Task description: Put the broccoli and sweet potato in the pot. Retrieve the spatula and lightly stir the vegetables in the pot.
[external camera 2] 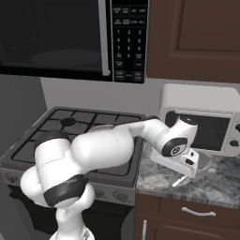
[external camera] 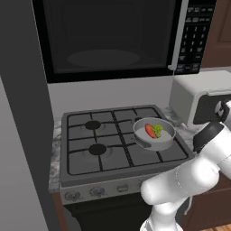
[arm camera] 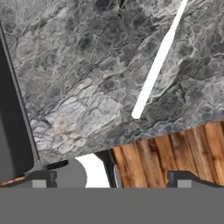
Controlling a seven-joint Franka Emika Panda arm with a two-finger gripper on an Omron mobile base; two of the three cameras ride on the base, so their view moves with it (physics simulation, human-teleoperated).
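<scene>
The grey pot (external camera: pixel 168 138) stands on the stove's front right burner. Inside it lie the orange-red sweet potato (external camera: pixel 149 131) and the yellow-green broccoli (external camera: pixel 158 130), side by side. The spatula shows as a thin white handle (arm camera: pixel 158 61) lying slantwise on the grey stone counter, also seen as a short white sliver (external camera 2: pixel 178 182) near the counter's front edge. My gripper (arm camera: pixel 113 178) hangs over that counter right of the stove, just above the handle's near end, pointing down. Its jaws stand open with nothing between them. The spatula's blade is out of view.
A white toaster oven (external camera 2: pixel 201 117) stands at the back of the counter, close behind my hand (external camera 2: pixel 180 161). The black stove (external camera: pixel 90 153) borders the counter on the left. A microwave (external camera: pixel 108 36) hangs above. The counter's front edge (arm camera: pixel 175 127) drops to wooden floor.
</scene>
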